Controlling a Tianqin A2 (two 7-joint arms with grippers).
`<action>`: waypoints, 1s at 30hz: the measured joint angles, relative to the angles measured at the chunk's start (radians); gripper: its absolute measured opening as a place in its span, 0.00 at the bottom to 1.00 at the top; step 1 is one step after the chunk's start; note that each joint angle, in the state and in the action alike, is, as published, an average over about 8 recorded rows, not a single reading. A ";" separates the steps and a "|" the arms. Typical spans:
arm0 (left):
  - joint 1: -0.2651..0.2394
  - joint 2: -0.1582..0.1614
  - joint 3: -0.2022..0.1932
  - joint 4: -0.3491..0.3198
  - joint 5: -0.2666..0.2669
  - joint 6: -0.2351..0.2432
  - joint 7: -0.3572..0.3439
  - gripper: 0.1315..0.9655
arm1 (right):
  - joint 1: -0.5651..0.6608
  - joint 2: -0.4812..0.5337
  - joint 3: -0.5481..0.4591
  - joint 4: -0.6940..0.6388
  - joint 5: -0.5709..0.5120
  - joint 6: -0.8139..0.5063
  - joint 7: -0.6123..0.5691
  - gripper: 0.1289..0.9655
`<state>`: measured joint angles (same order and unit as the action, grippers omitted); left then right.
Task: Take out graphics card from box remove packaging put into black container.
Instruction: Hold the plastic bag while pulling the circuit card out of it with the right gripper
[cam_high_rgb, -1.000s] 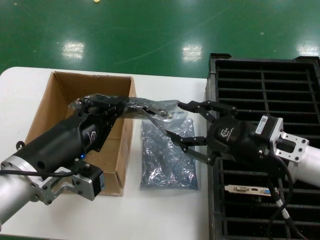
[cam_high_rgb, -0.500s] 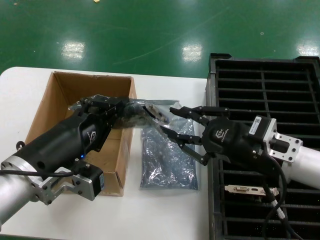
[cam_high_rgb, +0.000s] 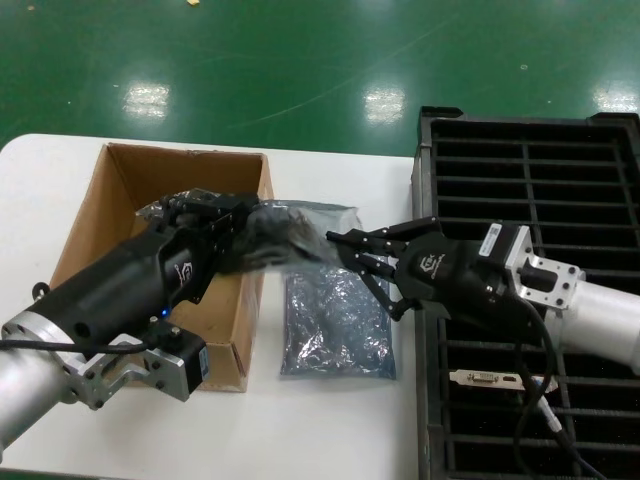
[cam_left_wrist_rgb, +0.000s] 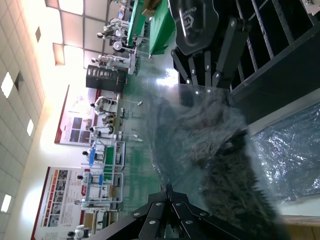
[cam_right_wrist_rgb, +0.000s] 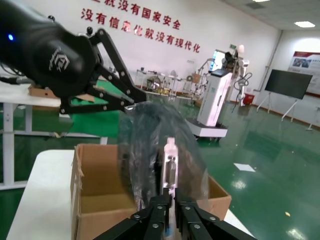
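Placed on the table (cam_high_rgb: 330, 420): the box (cam_high_rgb: 120, 190) to the left, the black container (cam_high_rgb: 530, 160) to the right, an empty bag (cam_high_rgb: 335, 330) flat between them. Held in the air above the box's right wall and that bag: the packaging (cam_high_rgb: 285, 235) with the graphics card (cam_right_wrist_rgb: 170, 162) inside, left gripper (cam_high_rgb: 235, 215) at its box end, right gripper (cam_high_rgb: 350, 245) at its container end. Lying in a near slot of the container, under the right arm: another card (cam_high_rgb: 500, 381).
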<state>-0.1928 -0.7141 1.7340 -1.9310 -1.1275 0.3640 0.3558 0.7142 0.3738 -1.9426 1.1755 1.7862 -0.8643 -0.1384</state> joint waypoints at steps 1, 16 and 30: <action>0.000 0.000 0.000 0.000 0.000 0.000 0.000 0.01 | 0.007 -0.003 -0.002 -0.013 -0.002 -0.003 -0.004 0.10; 0.000 0.000 0.000 0.000 0.000 0.000 0.000 0.01 | 0.078 -0.045 -0.012 -0.154 -0.015 -0.051 -0.053 0.02; 0.000 0.000 0.000 0.000 0.000 0.000 0.000 0.01 | 0.112 -0.079 -0.010 -0.208 -0.016 -0.074 -0.077 0.15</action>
<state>-0.1928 -0.7141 1.7340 -1.9310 -1.1275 0.3640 0.3558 0.8264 0.2946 -1.9525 0.9678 1.7700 -0.9378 -0.2158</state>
